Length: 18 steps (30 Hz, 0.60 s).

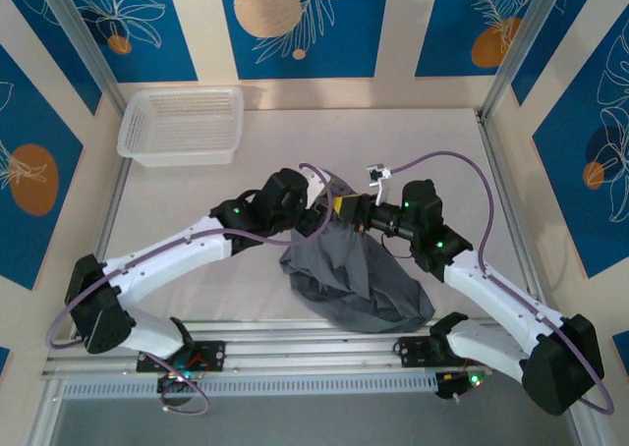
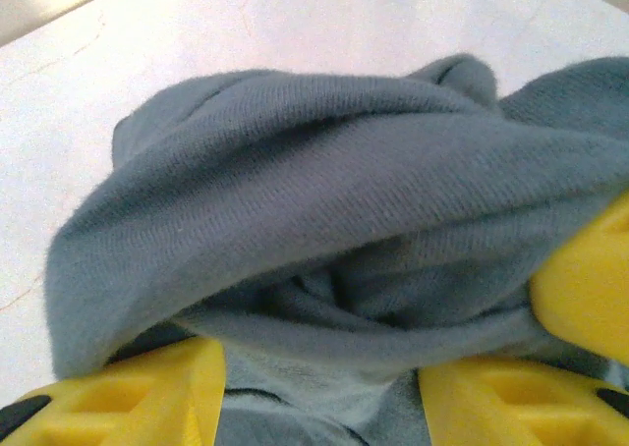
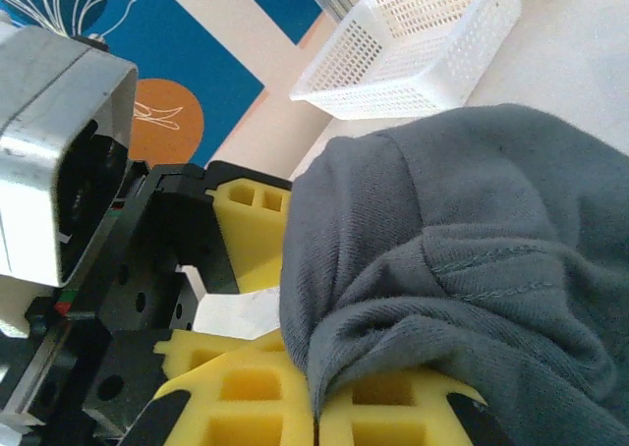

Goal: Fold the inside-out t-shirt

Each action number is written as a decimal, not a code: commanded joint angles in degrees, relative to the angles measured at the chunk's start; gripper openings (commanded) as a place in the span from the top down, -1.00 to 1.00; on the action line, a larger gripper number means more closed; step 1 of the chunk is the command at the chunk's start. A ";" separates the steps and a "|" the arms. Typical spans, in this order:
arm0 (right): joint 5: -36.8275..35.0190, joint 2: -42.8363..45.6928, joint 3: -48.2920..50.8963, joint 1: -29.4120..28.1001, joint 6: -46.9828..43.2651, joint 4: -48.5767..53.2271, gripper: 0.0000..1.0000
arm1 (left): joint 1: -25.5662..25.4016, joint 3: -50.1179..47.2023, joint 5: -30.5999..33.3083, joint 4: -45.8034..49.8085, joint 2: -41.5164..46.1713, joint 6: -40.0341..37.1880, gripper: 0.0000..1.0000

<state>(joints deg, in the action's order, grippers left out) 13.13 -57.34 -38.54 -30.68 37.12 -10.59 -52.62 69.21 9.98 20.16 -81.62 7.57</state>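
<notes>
T-shirt (image 1: 359,279): soft grey knit, crumpled in a heap near the front edge of the tabletop (image 1: 442,171). Its long way runs from near right up to the 2 hands.
Right hand (image 3: 316,407): yellow fingers pressed together, pinching a fold.
Left hand (image 2: 322,397): yellow fingers apart with cloth between. I cannot tell if it grips.
Seam (image 3: 491,259): a stitched line, seen in the right wrist view.
Basket (image 1: 182,124): white plastic with holes, in the far left corner.

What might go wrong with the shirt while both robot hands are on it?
1. The right gripper pinches the shirt right beside the left gripper, so the two might bump each other.
2. The shirt is one crumpled bunch. Pulled from there, it may end up lumpy rather than flat.
3. Its low end lies by the rails at the near edge and could snag there.
</notes>
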 commanded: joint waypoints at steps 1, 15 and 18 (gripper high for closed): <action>1.21 -0.04 -3.17 -0.35 1.43 -0.25 1.00 | 0.18 2.10 -3.75 -1.15 -0.90 0.86 -0.09; 0.21 -1.56 -4.53 0.09 2.36 2.12 1.00 | 3.11 1.54 -12.08 -1.44 -4.99 2.15 0.23; -1.15 -0.96 -3.75 0.93 2.16 4.00 1.00 | 5.47 -0.90 -12.04 -4.25 -1.43 4.90 0.77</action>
<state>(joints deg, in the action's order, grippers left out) 12.29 -59.46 -40.62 -30.44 39.00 -6.83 -49.63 69.91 -3.07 18.63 -86.65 9.04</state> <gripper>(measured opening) 0.066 0.161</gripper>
